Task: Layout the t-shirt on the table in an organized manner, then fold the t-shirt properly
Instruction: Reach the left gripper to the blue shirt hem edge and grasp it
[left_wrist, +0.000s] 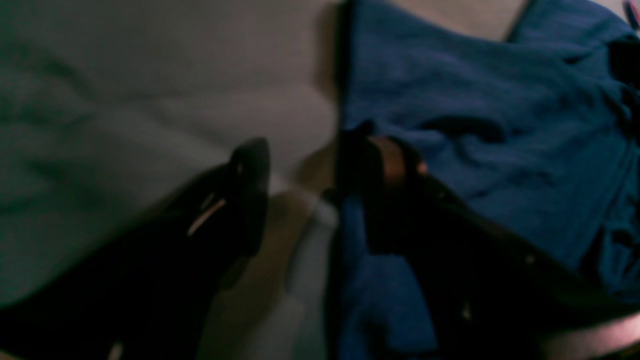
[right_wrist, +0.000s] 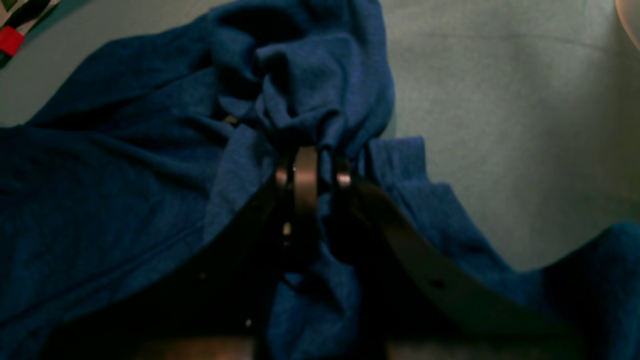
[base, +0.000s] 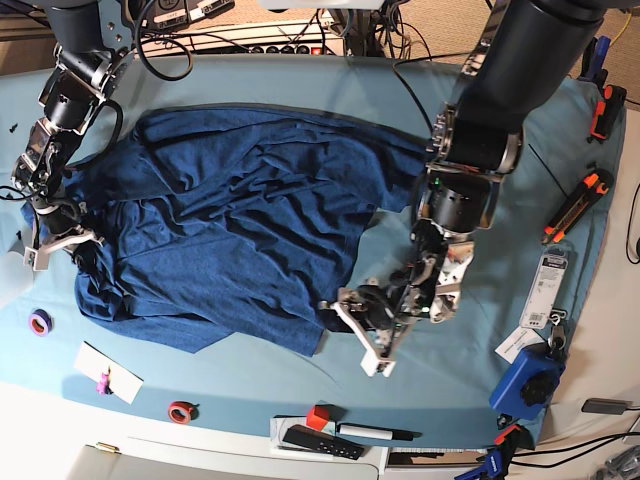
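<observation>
Shirt: we are seeing the t-shirt (base: 230, 230) lying rumpled across the middle of the table (base: 400, 90), creased, not yet flat
Right pincer: the right pincer (right_wrist: 312, 170) is pinching a bunched fold at the shirt's edge, jaws nearly together
Left pincer: the left pincer (left_wrist: 320, 170) is standing partly open at the shirt's hem corner, gripping nothing
Handling: we are judging the knit soft, light and limp, sagging and bunching wherever it is lifted
Hold: we are favouring hem corners and shoulder seams, pulling apart to flatten
</observation>
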